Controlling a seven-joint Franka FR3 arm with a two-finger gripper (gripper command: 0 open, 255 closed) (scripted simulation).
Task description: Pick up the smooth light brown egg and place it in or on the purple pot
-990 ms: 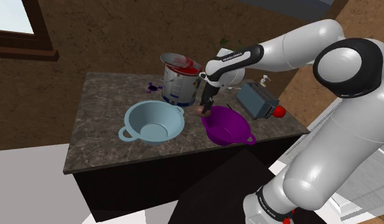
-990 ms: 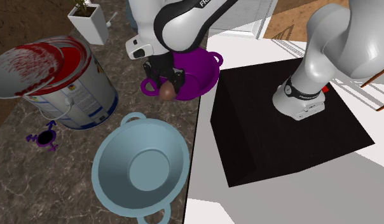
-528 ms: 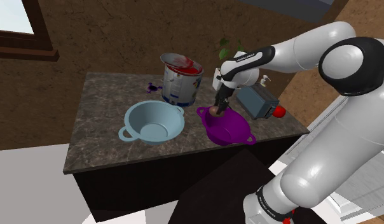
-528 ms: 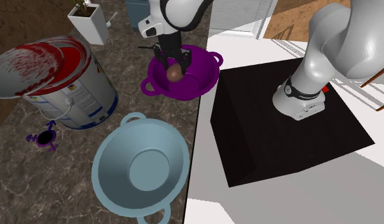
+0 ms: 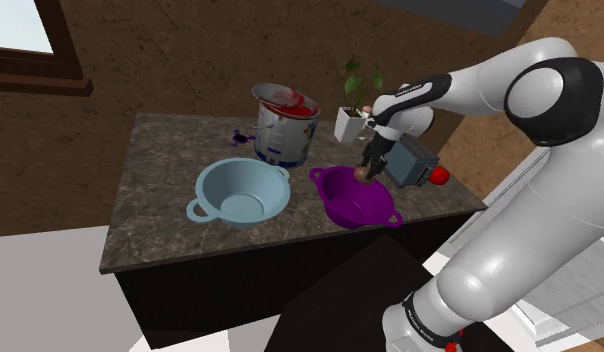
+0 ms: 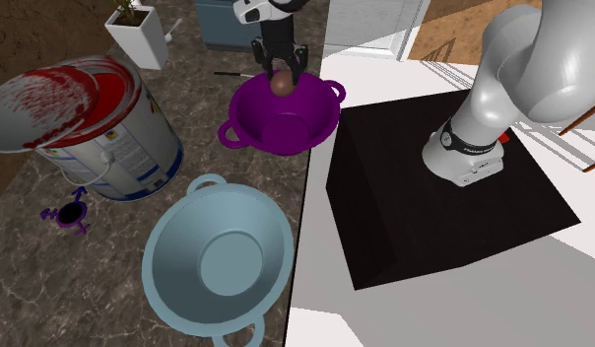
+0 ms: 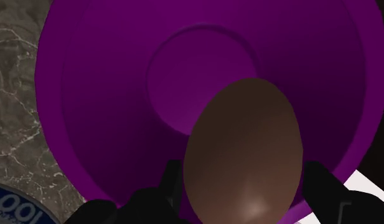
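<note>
Gripper [image 5: 367, 168]: pinching brown egg [image 7: 245, 153], held above purple pot [image 6: 271, 128], off pot's centre. Step: placement. Next move, judged: lower slightly, release egg into pot.

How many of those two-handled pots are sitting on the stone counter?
2. The purple pot sits below the black gripper that holds a brown egg; the light blue pot stands apart from it, beside the red-stained white paint can. None seems hidden.

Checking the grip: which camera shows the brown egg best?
The wrist view: the egg looms large, clasped by the tool over the purple pot. The second exterior view shows it small over the pot; the shoulder view barely, under the tool.
</note>
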